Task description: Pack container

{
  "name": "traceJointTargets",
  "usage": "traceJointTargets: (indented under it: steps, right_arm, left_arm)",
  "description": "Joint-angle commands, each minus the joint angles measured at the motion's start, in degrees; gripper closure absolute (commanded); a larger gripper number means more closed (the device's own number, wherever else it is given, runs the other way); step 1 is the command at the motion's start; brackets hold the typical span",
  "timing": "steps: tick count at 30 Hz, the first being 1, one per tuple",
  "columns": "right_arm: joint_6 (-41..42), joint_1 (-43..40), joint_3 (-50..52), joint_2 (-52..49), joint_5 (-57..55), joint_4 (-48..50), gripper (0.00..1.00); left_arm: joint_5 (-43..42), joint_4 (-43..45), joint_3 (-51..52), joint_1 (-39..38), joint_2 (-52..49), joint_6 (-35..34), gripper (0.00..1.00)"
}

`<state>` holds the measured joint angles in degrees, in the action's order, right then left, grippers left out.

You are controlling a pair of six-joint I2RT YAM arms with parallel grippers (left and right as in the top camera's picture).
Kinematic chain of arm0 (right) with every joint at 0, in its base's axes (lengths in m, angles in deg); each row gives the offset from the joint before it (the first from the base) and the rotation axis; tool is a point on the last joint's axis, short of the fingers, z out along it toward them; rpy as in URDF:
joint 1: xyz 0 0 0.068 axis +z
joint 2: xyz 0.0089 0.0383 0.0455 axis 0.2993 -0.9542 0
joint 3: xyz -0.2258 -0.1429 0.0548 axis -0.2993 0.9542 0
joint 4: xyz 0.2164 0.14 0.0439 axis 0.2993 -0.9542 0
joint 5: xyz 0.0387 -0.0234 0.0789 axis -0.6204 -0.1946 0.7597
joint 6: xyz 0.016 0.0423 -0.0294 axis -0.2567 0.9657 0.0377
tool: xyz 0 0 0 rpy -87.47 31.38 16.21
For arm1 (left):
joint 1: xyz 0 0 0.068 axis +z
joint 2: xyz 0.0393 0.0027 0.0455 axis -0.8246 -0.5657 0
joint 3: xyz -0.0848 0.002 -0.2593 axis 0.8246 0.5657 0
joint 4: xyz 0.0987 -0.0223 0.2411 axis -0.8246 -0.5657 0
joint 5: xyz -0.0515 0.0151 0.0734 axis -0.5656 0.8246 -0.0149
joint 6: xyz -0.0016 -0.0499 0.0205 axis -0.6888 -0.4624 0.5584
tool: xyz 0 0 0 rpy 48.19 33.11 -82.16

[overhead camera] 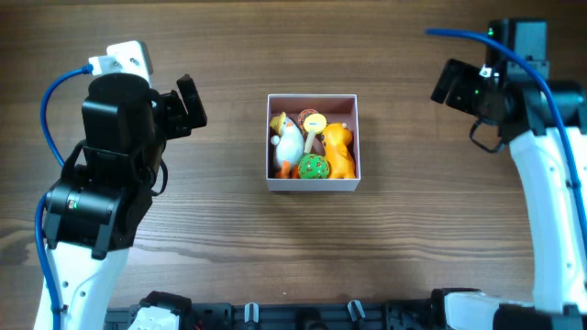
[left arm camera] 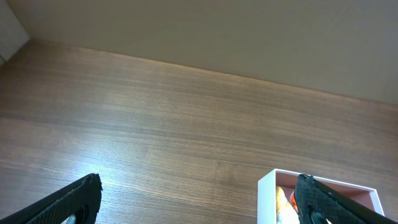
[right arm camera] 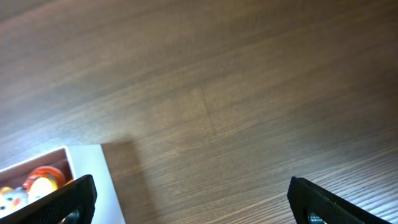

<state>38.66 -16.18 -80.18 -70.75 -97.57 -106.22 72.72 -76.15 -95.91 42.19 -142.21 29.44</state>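
Observation:
The container [overhead camera: 313, 186], a small square white box with a pink inside, stands at the table's middle. In it lie a white duck-like toy [overhead camera: 289, 142], a green ball [overhead camera: 313, 166], an orange toy [overhead camera: 339, 151] and a yellow disc [overhead camera: 315, 121]. My left gripper [overhead camera: 191, 103] hangs open to the left of the box, well apart from it. My right gripper [overhead camera: 449, 82] is open to the box's right, also apart. In the left wrist view the gripper [left arm camera: 199, 200] is spread wide, the container [left arm camera: 267, 194] by the right finger. The right wrist view shows its gripper [right arm camera: 193, 202] empty and the container [right arm camera: 93, 180] at lower left.
The wooden table [overhead camera: 404, 229] spreads all round the box. Both arm bodies [overhead camera: 101, 202] stand at the left and right sides, with blue cables [overhead camera: 55, 92] looping off them. A black rail [overhead camera: 303, 316] runs along the front edge.

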Motion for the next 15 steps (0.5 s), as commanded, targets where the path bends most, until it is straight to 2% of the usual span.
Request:
traceJointTargets:
  steps: [1,12,15]
  right_arm:
    - [0.46,0.09,-0.11,8.22,0.46,0.22,0.0]
    - [0.44,0.09,-0.11,30.08,-0.66,0.63,0.0]
    - [0.44,0.09,1.84,38.21,0.04,5.44,0.0]
  left_arm:
    - [0.35,-0.04,0.0,0.42,-0.13,0.31,0.0]
    - [0.35,-0.04,0.0,0.42,-0.13,0.31,0.0]
    - [0.35,-0.04,0.0,0.42,-0.13,0.31,0.0]
